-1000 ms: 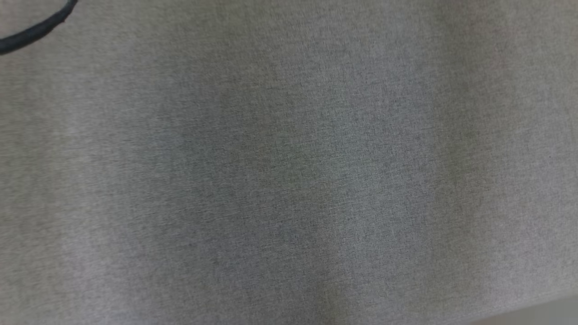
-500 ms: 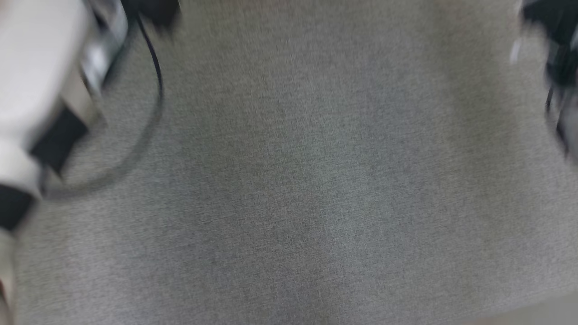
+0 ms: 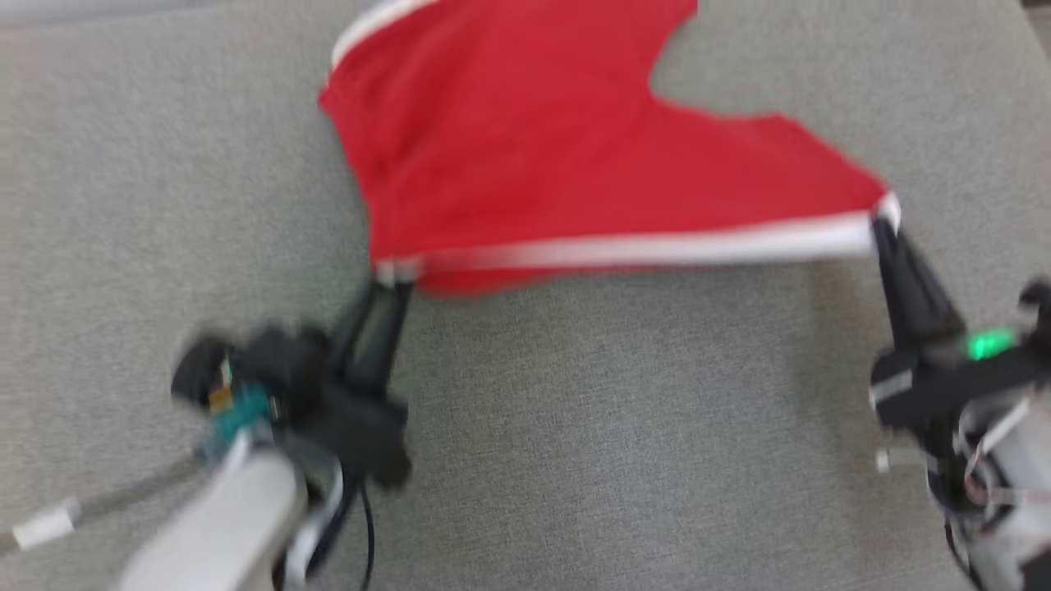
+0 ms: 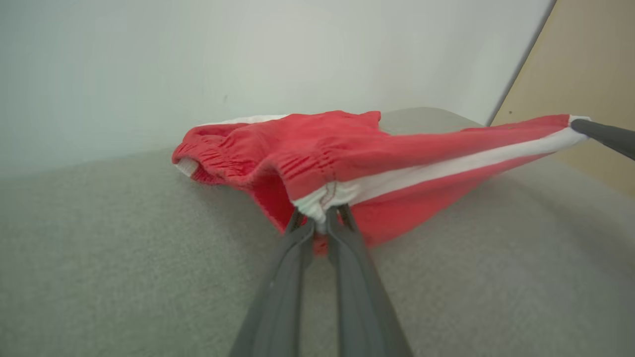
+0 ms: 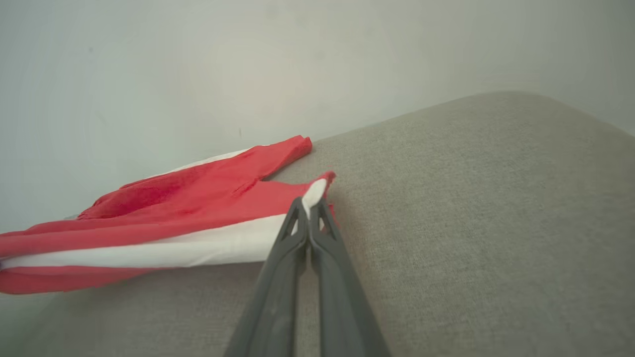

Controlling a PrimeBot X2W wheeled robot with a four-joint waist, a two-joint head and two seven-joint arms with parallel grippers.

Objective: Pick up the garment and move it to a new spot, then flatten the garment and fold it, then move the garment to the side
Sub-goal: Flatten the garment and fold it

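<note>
Garment [image 3: 534, 148], red with a white stripe, stretched over the grey fabric surface [image 3: 616, 427]: left end effector [image 3: 392, 283] clamped on one stripe end, right end effector [image 3: 880, 228] pinching the other; far half seemingly resting down, blur permitting.

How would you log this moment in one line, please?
left pincer: shut on garment | right pincer: shut on garment | white stripe: stretched between them

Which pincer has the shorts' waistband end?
The left pincer: it pinches the shorts by the white stripe at the gathered waistband; the right pincer holds the plain hem corner.
</note>
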